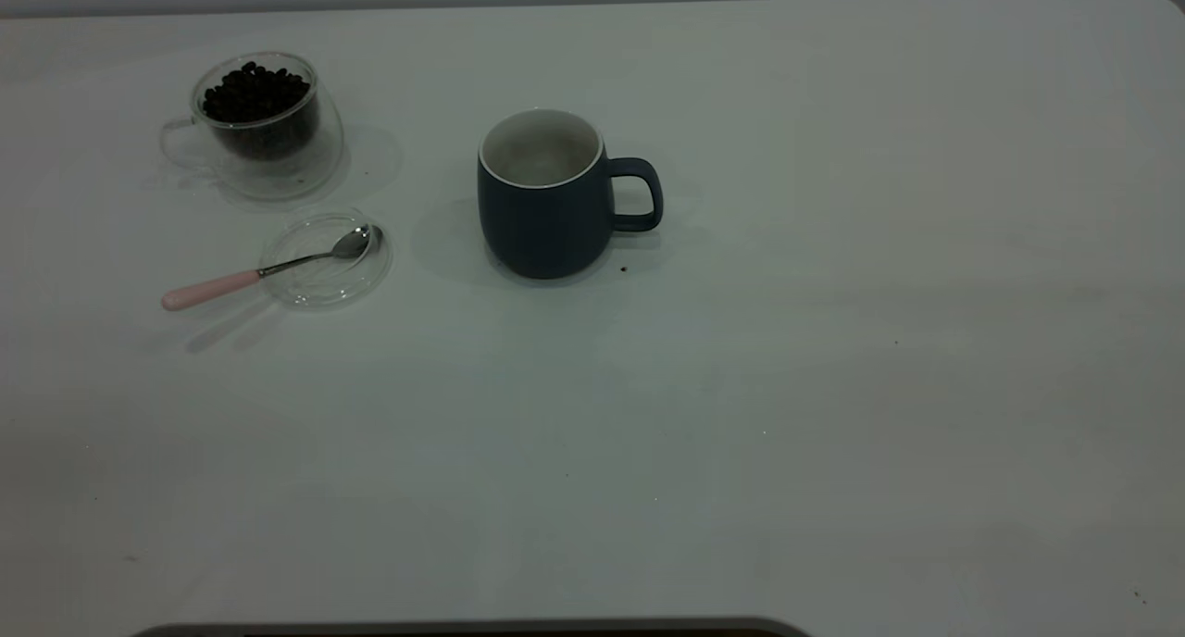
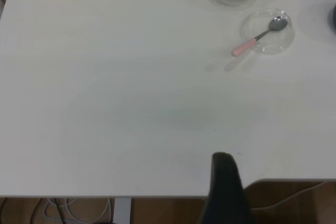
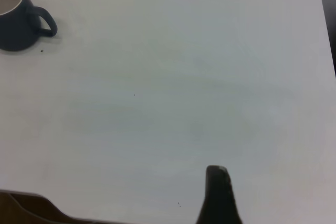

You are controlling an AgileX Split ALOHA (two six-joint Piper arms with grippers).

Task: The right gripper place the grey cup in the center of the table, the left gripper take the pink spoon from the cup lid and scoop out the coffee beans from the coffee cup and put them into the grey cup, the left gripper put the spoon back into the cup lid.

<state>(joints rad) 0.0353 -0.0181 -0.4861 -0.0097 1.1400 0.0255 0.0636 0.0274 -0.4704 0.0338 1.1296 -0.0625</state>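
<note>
Since the matte blue-grey ceramic mug (image 1: 546,197) already stands mid-table, we'd go for the pink-handled metal teaspoon (image 1: 268,272): light, stiff, slippery, its bowl in the clear glass lid (image 1: 324,257) left of the mug. Pinch the handle. Can't tell either claw's opening.

No readable text, label or number anywhere

The exterior view is dimly lit, and the worktop (image 1: 833,387) is rendered a dull grey-green. Soft shadows are cast toward 8 o'clock from the grey cup (image 1: 546,197) and the pink spoon (image 1: 264,274). Both wrist views are brighter but slightly soft. A small glint is seen on the spoon's bowl.
</note>
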